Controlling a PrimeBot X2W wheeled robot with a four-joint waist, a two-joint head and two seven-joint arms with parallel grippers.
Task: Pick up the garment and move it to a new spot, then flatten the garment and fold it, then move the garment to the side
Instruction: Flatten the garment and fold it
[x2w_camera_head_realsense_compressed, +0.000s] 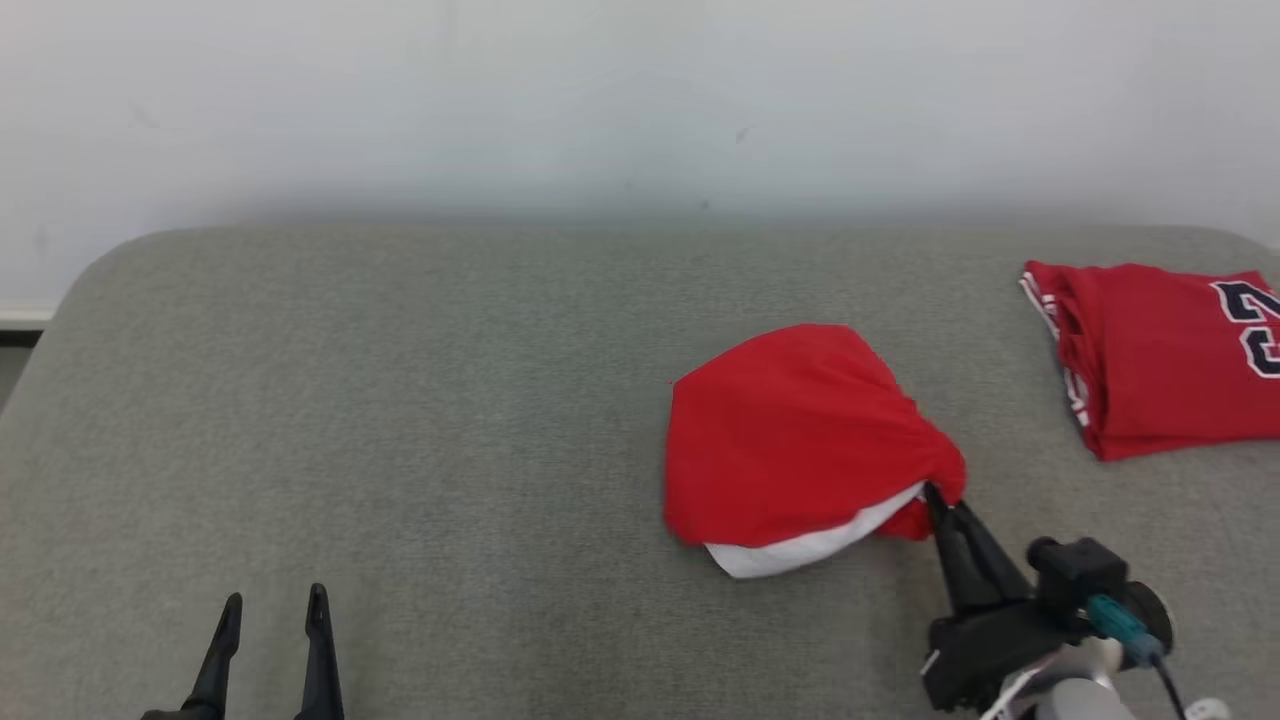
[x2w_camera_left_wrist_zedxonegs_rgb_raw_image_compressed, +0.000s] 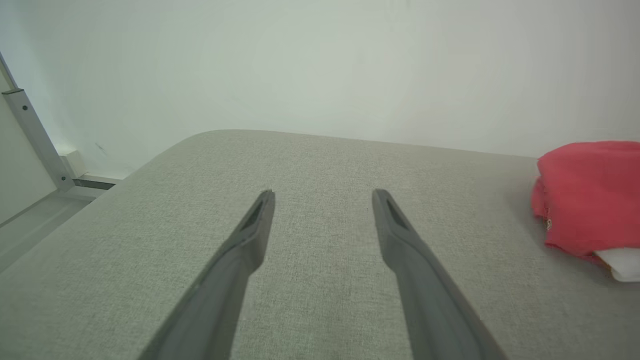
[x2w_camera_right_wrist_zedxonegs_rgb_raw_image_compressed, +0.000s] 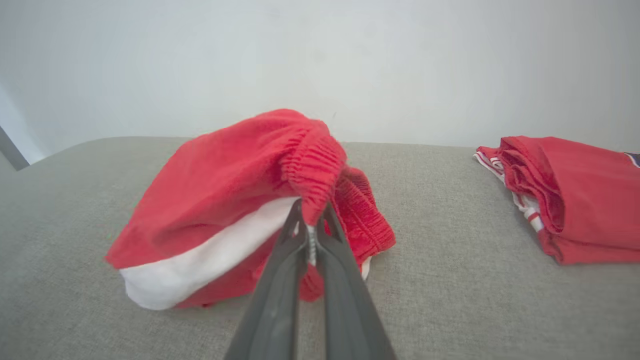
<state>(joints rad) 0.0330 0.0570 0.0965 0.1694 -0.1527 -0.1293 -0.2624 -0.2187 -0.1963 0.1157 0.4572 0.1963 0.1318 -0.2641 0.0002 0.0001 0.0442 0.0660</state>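
Observation:
The garment (x2w_camera_head_realsense_compressed: 795, 440) is a crumpled red piece with a white panel and a ribbed elastic waistband, lying right of centre on the grey padded table (x2w_camera_head_realsense_compressed: 400, 420). My right gripper (x2w_camera_head_realsense_compressed: 938, 495) is shut on the waistband at the garment's near right corner; in the right wrist view the fingers (x2w_camera_right_wrist_zedxonegs_rgb_raw_image_compressed: 287, 250) pinch the red elastic edge of the garment (x2w_camera_right_wrist_zedxonegs_rgb_raw_image_compressed: 225, 185) between them. At the lower left my left gripper (x2w_camera_head_realsense_compressed: 272, 602) stands open and empty, well away from the cloth. In the left wrist view that gripper (x2w_camera_left_wrist_zedxonegs_rgb_raw_image_compressed: 322, 195) hovers over bare table, with the garment (x2w_camera_left_wrist_zedxonegs_rgb_raw_image_compressed: 590, 195) at the right edge.
A folded red jersey (x2w_camera_head_realsense_compressed: 1160, 350) with dark numbers and striped trim lies at the table's far right, also in the right wrist view (x2w_camera_right_wrist_zedxonegs_rgb_raw_image_compressed: 575, 195). A pale wall rises behind the table. A metal frame post (x2w_camera_left_wrist_zedxonegs_rgb_raw_image_compressed: 35, 135) stands off the table's left end.

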